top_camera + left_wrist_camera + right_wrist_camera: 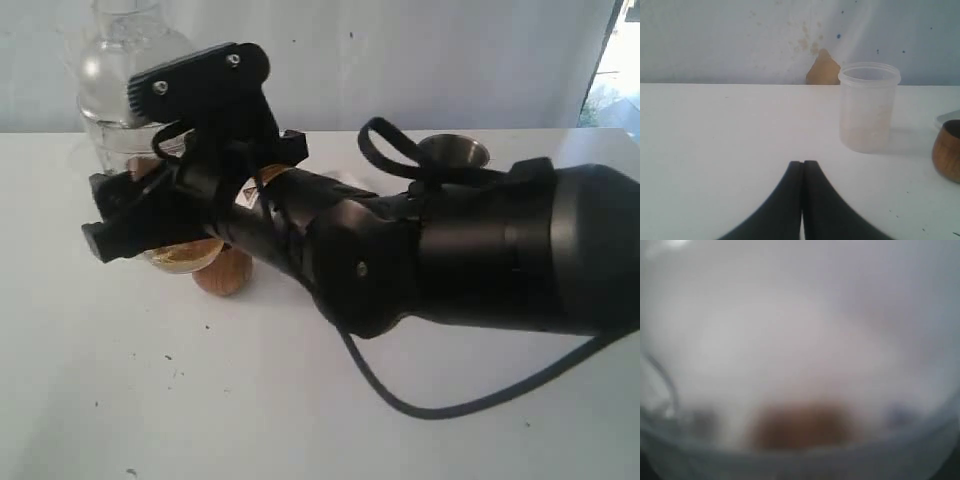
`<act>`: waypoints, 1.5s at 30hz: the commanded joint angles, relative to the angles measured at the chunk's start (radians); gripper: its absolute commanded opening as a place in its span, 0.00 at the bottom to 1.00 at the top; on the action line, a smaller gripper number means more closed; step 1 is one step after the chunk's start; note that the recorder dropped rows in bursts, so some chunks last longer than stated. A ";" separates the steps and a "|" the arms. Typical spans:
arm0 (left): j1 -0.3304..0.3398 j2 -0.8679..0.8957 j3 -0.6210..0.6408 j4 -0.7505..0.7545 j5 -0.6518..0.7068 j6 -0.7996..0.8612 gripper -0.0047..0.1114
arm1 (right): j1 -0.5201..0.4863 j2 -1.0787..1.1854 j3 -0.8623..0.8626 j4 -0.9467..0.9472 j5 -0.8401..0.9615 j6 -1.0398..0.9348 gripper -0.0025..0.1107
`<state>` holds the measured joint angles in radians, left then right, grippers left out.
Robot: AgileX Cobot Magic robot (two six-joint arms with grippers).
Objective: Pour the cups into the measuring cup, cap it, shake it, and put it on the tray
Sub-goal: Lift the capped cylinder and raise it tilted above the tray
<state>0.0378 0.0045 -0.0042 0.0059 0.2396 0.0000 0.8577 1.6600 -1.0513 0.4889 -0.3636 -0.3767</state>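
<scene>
Fingers of the right gripper (100, 215) stand wide around the measuring cup (185, 256), near the worktop's (300, 420) far left corner. Whether they press it cannot be told. Its rounded, amber-tinted lower end and its narrower top both show, so its long axis is clear: roughly upright, top end up. The wooden cup (222, 272) sits just beside it. The left gripper (802, 167) is closed and empty.

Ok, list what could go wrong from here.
The right gripper hangs high over the wooden cup; a downward move may knock it.
The right wrist view is a blur against the clear vessel, so any grip can't be checked; it might tip.
The steel tumbler stands just behind the right arm; a swing back could hit it.
</scene>
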 commanded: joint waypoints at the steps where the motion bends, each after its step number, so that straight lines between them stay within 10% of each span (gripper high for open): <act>1: 0.000 -0.004 0.004 0.002 -0.008 0.000 0.04 | -0.020 -0.012 -0.034 0.009 -0.085 -0.005 0.02; 16: 0.000 -0.004 0.004 0.002 -0.008 0.000 0.04 | -0.125 -0.067 -0.065 0.151 -0.016 -0.218 0.02; 34: 0.000 -0.004 0.004 0.002 -0.008 0.000 0.04 | -0.273 0.352 -0.520 0.292 0.122 -0.628 0.02; 45: 0.000 -0.004 0.004 0.002 -0.008 0.000 0.04 | -0.300 0.446 -0.611 0.682 -0.018 -0.909 0.02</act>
<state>0.0378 0.0045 -0.0042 0.0059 0.2396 0.0000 0.5789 2.1139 -1.6338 1.0606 -0.2840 -1.2150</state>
